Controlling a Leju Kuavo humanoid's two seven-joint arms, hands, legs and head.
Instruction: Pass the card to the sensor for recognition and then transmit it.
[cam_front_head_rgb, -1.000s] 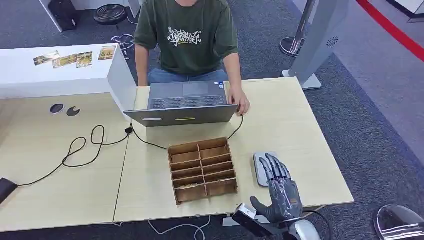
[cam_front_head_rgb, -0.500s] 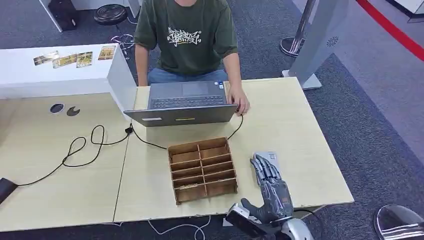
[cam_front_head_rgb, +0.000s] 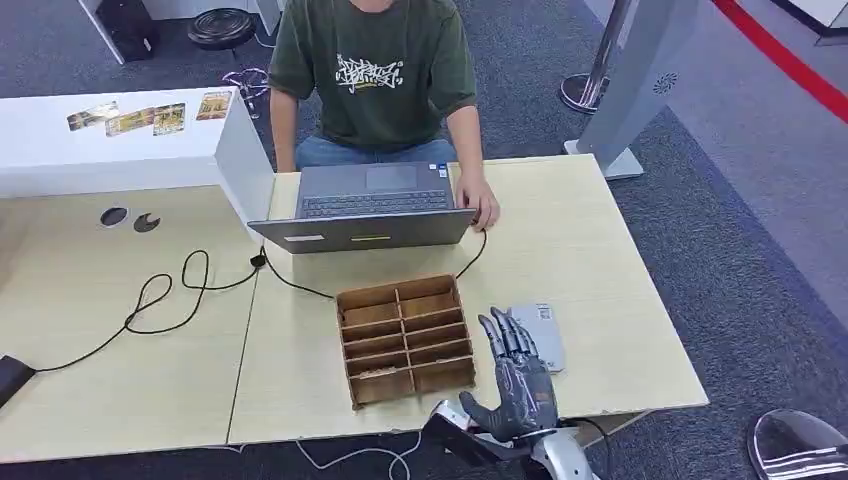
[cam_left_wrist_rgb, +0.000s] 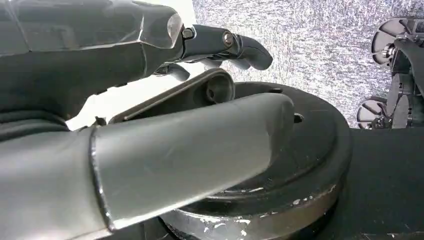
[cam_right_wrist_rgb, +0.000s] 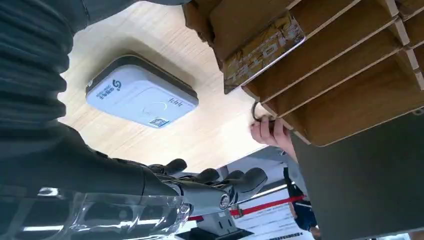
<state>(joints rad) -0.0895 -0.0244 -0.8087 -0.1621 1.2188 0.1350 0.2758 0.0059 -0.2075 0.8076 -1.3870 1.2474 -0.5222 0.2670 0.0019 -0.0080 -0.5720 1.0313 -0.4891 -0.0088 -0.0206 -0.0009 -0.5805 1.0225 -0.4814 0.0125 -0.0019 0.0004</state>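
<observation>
A card (cam_right_wrist_rgb: 262, 47) with a yellow-brown print stands in a front compartment of the wooden divider box (cam_front_head_rgb: 400, 288); in the head view the card (cam_front_head_rgb: 376, 373) is a pale sliver at the box's front left. The grey sensor pad (cam_front_head_rgb: 541, 330) lies flat on the table just right of the box. My right hand (cam_front_head_rgb: 518, 380) hovers with its fingers spread and holds nothing, between the box and the sensor, partly covering the sensor's left edge. The right wrist view shows the sensor (cam_right_wrist_rgb: 142, 97) and my fingers (cam_right_wrist_rgb: 215, 180) apart from it. My left hand (cam_left_wrist_rgb: 165, 100) hangs low, holding nothing.
A person (cam_front_head_rgb: 375, 70) sits across the table with a hand (cam_front_head_rgb: 485, 212) beside an open laptop (cam_front_head_rgb: 370, 205). A black cable (cam_front_head_rgb: 160, 300) loops over the left of the table. Several cards (cam_front_head_rgb: 140, 118) lie on the white shelf at the far left.
My right hand has slid left, off the top of the sensor and toward the wooden box, uncovering most of the sensor. The person and the box have not moved.
</observation>
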